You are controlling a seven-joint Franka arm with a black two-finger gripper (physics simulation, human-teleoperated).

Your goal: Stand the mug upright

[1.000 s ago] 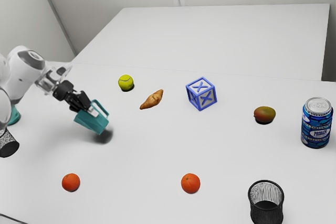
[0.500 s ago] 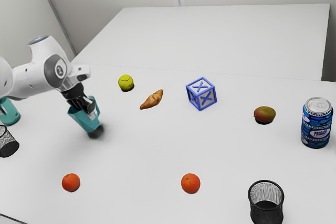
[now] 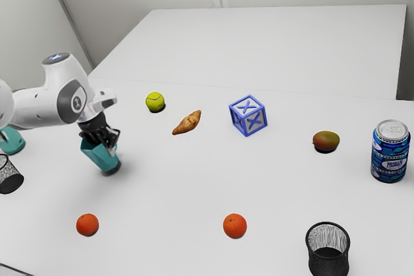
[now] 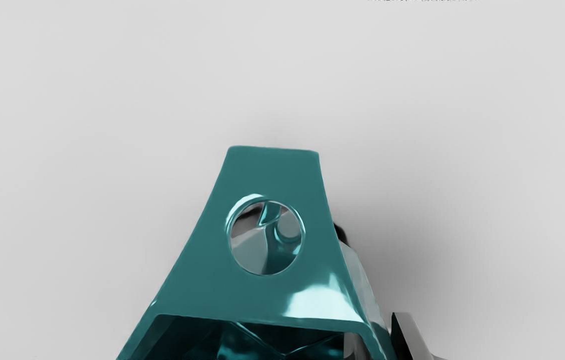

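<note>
At the exterior view's left, my gripper (image 3: 108, 144) points down at the rim of the teal mug (image 3: 101, 157). The mug is tilted, its mouth toward the exterior view's upper left and its base low, over a dark shadow; whether the base touches the table I cannot tell. In the wrist view, the mug (image 4: 267, 295) shows an outer side with a round ring and part of its open mouth. My gripper (image 4: 378, 342) is shut on the mug's wall, one finger inside the mouth and the other outside. The hand partly hides the rim.
Another teal object (image 3: 13, 141) and a black mesh cup (image 3: 9, 178) stand at the exterior view's left edge. An orange (image 3: 87, 225) lies nearer the camera. The tennis ball (image 3: 154, 101), croissant (image 3: 187, 123) and blue-edged box (image 3: 248, 116) are farther toward the exterior view's right.
My hand has swung to point more steeply down, carrying the mug slightly toward the exterior view's left. The mug has turned from base-forward to more nearly upright, its base nearer its shadow.
</note>
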